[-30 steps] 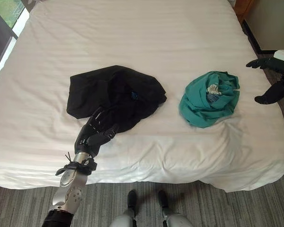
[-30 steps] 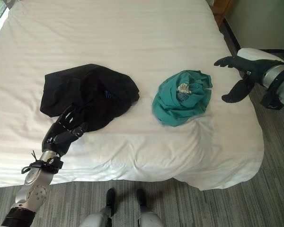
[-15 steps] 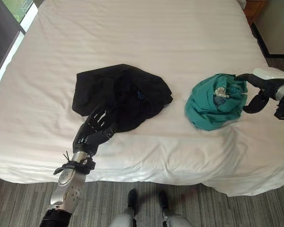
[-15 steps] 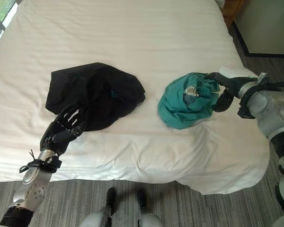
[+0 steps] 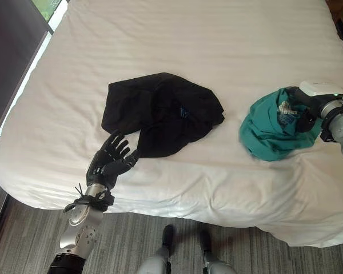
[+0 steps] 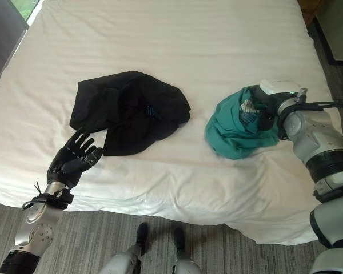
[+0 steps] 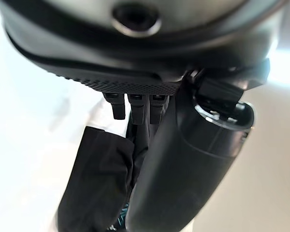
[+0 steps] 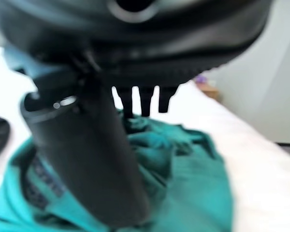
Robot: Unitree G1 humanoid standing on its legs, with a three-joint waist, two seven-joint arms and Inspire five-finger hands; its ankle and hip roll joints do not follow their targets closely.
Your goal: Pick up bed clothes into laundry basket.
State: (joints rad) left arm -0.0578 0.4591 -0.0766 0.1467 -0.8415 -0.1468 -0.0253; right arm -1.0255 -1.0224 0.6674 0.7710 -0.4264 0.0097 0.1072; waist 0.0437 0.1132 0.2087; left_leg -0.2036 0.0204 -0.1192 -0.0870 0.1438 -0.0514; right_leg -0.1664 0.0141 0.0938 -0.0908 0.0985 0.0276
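Two crumpled garments lie well apart on a white-sheeted bed (image 5: 177, 34): a black cloth garment (image 5: 160, 111) and a teal cloth bundle (image 5: 274, 128). Left hand (image 5: 110, 162), fingers spread, rests just beside the black one. Right hand (image 6: 263, 105) presses into the teal bundle; its grip cannot be told.

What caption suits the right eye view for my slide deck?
Right hand reaches into the green garment while the open left hand rests beside the black garment on the bed.
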